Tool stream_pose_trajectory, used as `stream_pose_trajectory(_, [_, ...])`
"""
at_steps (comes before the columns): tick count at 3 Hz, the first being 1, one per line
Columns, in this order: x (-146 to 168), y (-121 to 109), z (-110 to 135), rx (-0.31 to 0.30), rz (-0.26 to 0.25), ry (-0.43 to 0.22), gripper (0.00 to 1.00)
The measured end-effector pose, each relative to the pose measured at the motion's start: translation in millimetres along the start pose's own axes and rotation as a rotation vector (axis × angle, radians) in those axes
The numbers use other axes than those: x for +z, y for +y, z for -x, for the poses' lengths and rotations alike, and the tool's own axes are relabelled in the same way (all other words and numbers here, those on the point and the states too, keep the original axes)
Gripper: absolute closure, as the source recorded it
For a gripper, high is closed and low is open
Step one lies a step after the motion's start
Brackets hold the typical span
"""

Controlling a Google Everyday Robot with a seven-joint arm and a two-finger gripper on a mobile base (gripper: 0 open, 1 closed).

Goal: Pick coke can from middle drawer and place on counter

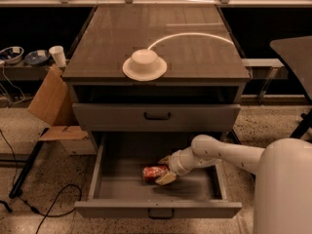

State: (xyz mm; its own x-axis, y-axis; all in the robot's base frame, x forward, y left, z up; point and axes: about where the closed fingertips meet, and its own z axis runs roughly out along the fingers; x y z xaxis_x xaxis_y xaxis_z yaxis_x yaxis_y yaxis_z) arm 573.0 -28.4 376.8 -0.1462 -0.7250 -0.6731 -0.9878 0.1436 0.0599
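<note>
An upturned white bowl (144,64) sits on the counter (204,57). In the middle drawer (122,182), the gripper (165,170) straddles the red, seemingly dented coke can (151,173) with parted fingers.

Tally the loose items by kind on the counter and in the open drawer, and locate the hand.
Coke can: 1, in the open drawer
White bowl: 1, on the counter
Total: 2
Hand: in the drawer, at the can
</note>
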Motion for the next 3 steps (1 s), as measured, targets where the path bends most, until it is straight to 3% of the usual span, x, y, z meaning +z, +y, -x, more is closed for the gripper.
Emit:
stream_pose_trajectory(2, [-7, 2, 3, -0.012, 0.007, -0.003, 0.89])
stream_pose_trajectory(3, [-38, 7, 13, -0.019, -0.023, -0.033, 1.0])
